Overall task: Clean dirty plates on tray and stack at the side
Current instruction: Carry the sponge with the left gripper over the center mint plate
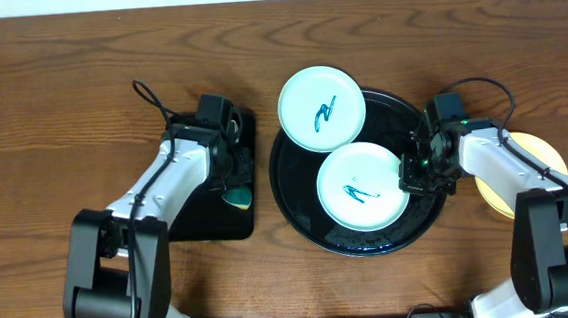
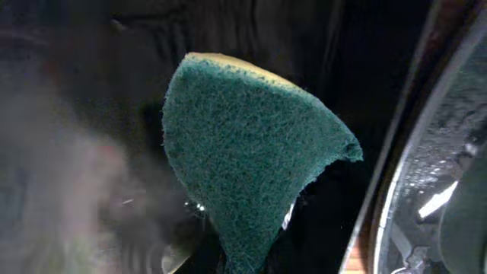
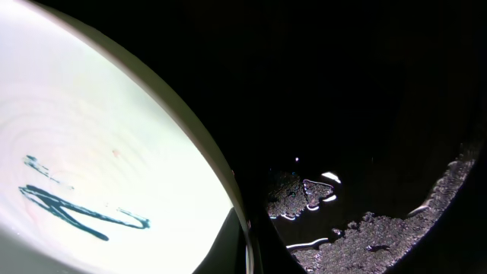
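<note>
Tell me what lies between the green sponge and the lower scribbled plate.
Overhead view: from the sponge to the plate, the edge of the rectangular tray, a sliver of table, and the round tray's rim and a band of its floor.

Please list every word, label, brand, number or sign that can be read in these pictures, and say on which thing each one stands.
There is no text to read.
The teal marks on the upper plate and on the lower plate are loose scribbles, not letters or numbers.
The sponge and the tray show no label or brand.
</note>
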